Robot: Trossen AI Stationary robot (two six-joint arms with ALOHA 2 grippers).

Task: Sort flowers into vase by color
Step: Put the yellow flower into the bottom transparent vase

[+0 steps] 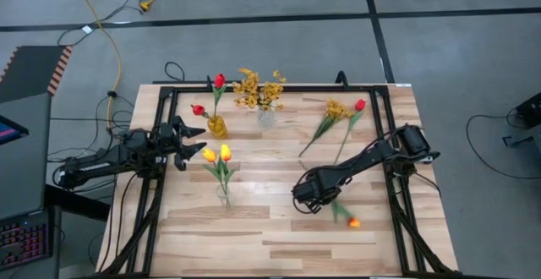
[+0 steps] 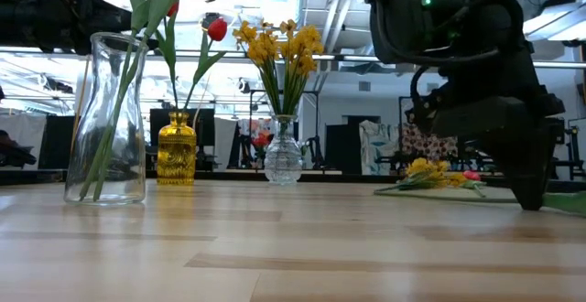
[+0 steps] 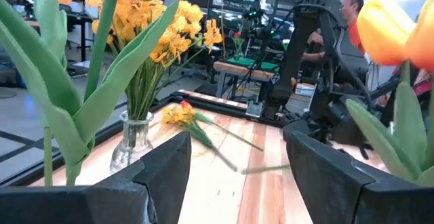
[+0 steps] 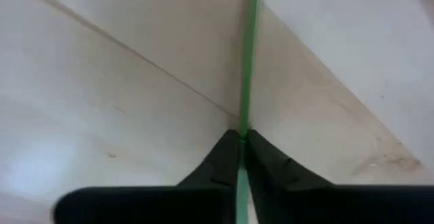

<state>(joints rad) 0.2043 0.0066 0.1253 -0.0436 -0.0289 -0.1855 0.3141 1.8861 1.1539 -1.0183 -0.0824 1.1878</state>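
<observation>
A yellow-orange tulip (image 1: 353,222) lies on the table near its right front. My right gripper (image 4: 243,134) stands over the tulip's green stem, pointing down, shut on it. An amber vase (image 1: 217,127) holds red tulips. A clear vase (image 1: 266,117) holds mustard-yellow sprays. Another clear vase (image 1: 223,194) holds two yellow tulips. A mustard spray (image 1: 336,110) and a red tulip (image 1: 359,105) lie loose at the far right. My left gripper (image 1: 201,140) hangs open and level beside the amber vase, touching nothing. My right gripper pinches the tulip's thin green stem (image 4: 245,108) between its two fingertips, away from the flower head. The fingers come from above, pointing steeply down. The stem runs on past the tips along the wood, and the flower head (image 1: 353,222) rests on the table.
A black frame (image 1: 169,101) runs around the table's working area. The three vases stand in the left and far middle part. Bare wood (image 1: 270,245) lies along the near edge. In the left wrist view a person (image 3: 352,7) shows beyond the table.
</observation>
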